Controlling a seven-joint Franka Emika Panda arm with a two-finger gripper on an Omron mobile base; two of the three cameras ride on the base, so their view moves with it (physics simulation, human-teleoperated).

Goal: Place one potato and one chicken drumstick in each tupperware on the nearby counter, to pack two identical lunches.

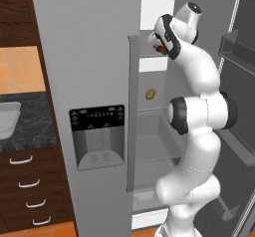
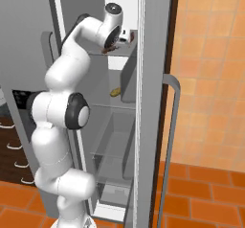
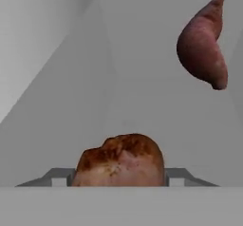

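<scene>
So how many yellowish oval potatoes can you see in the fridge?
1. The yellowish oval potato lies on a middle shelf of the open grey fridge. More may hide behind the white arm.

Arm (image 1: 199, 106) in open fridge (image 1: 94, 81), potato (image 1: 150, 94) on shelf

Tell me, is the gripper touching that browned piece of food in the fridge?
Touching. In the hand view the browned drumstick sits squeezed between both fingers of the gripper, no gap on either side.

Orange-brown chicken drumstick (image 3: 119, 161) between jaws; potato (image 1: 150, 94) on fridge shelf.
</scene>
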